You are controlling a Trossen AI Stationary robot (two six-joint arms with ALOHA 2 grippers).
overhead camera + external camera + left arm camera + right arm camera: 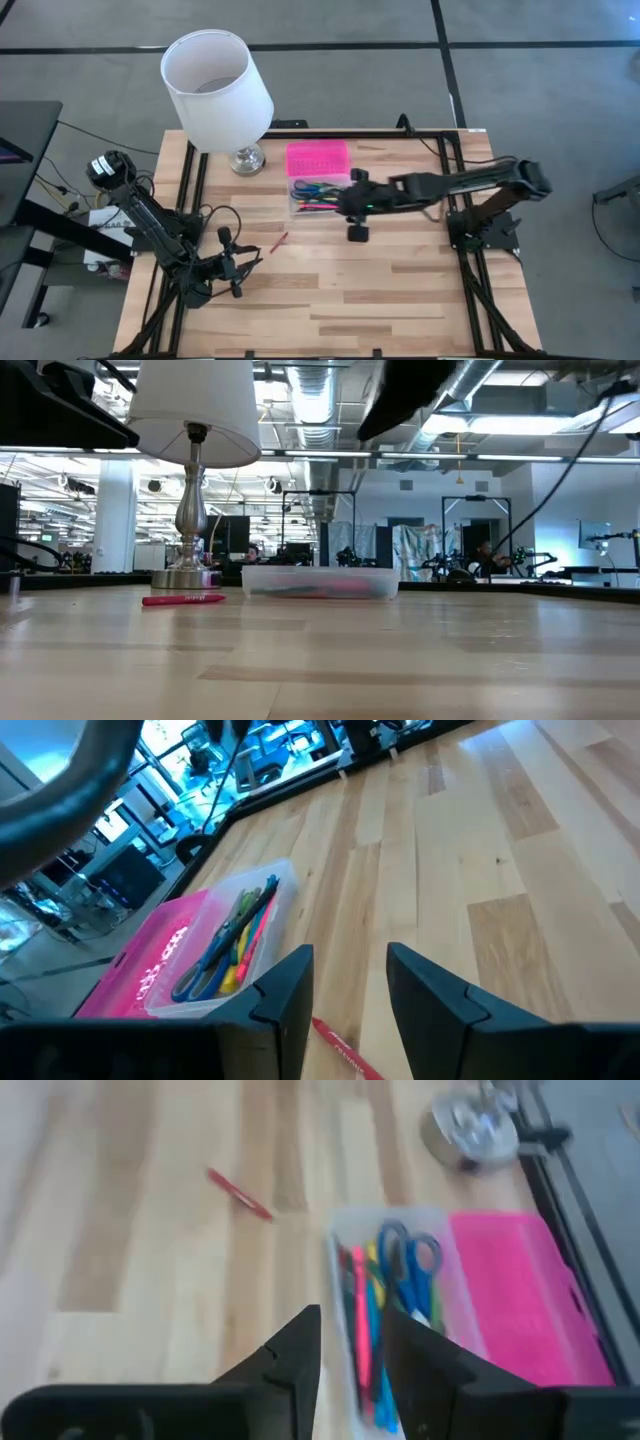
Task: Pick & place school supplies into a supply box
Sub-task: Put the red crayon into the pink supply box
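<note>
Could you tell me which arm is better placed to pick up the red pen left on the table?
Left, probably: the left claw is open right at the red pen, while the right claw hovers over the supply box.

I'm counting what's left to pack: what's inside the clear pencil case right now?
Inside the clear plastic pencil case with its pink lid open lie blue-handled scissors and several coloured pens. Whatever lies beneath them is covered.

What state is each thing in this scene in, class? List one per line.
supply box: lid open, supplies inside.
scissors: lying in the box.
red pen: loose on the table.
lamp: upright.
left gripper: open, empty.
right gripper: open, empty, over the box.
</note>
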